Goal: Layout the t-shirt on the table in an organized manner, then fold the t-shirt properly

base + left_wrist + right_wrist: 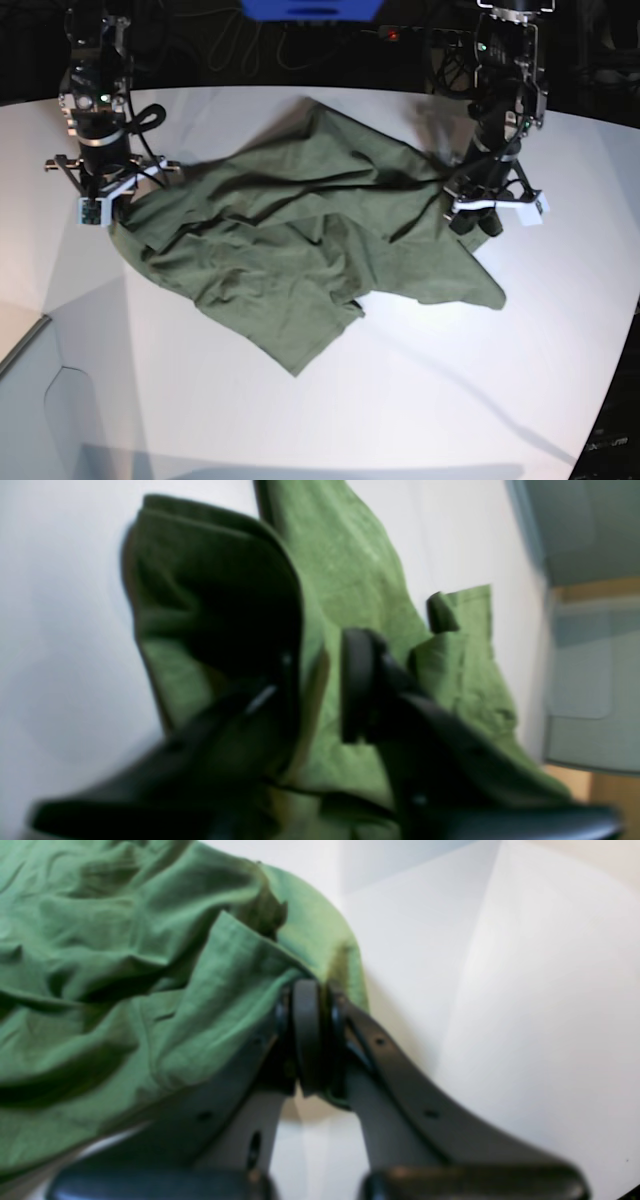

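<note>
The olive-green t-shirt (290, 240) lies crumpled and spread across the middle of the white table (400, 400). My right gripper (100, 205) is at the shirt's left edge in the base view. In the right wrist view it (310, 990) is shut on a bunched edge of the shirt (125, 965). My left gripper (472, 218) is at the shirt's right edge. In the blurred left wrist view its fingers (320, 650) stand apart, and a dark fold of the shirt (350, 570) drapes over the left finger (280, 690). The table (60, 630) shows beside it.
A blue object (310, 8) and cables sit beyond the table's back edge. The table's curved edge runs at the lower right (610, 400). A lower white surface (20, 350) adjoins the left front. A grey panel (590, 680) lies past the table's edge.
</note>
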Robot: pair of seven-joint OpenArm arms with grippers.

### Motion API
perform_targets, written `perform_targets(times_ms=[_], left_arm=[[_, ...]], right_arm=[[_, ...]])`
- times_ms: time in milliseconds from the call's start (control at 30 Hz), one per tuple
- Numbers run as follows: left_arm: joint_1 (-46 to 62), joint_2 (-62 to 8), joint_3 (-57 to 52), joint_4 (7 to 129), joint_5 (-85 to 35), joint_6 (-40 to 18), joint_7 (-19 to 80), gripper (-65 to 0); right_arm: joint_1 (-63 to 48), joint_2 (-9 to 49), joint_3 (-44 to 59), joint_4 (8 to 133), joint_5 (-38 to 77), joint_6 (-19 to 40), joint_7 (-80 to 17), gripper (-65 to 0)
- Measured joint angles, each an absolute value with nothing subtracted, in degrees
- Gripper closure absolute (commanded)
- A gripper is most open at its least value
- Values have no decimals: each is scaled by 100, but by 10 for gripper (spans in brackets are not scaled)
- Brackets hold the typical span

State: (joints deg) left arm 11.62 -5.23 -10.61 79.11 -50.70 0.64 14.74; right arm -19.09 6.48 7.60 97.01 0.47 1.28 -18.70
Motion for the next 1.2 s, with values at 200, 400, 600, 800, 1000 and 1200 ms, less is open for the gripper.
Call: perform_targets(times_ms=[200, 400, 600, 800, 1000, 1200], left_arm=[[1378, -652, -1083, 8359, -4974, 51, 1520, -3], [1815, -871, -1951, 9603, -4984, 54, 1498, -3], [2408, -821, -2679, 10215, -4993, 23, 1511, -3], [2744, -427, -3111, 10256, -4998, 5, 1559, -3], [2777, -213, -3301, 10245, -4993, 8, 1605, -3], [2165, -784, -3127, 10250, -4982, 10, 1581, -3]], right_arm=[[-1905, 648, 760, 9701, 47, 128, -1868, 0], [-1909, 757, 875, 9701, 47, 126, -1890, 0], [-1909, 972, 873, 9703, 49, 128, -1863, 0], [-2163, 1076, 825, 9751, 75, 128, -1817, 0], [-2117, 1096, 823, 9813, 91, 132, -1835, 0], [-1894, 947, 694, 10256, 84, 130, -1824, 0]])
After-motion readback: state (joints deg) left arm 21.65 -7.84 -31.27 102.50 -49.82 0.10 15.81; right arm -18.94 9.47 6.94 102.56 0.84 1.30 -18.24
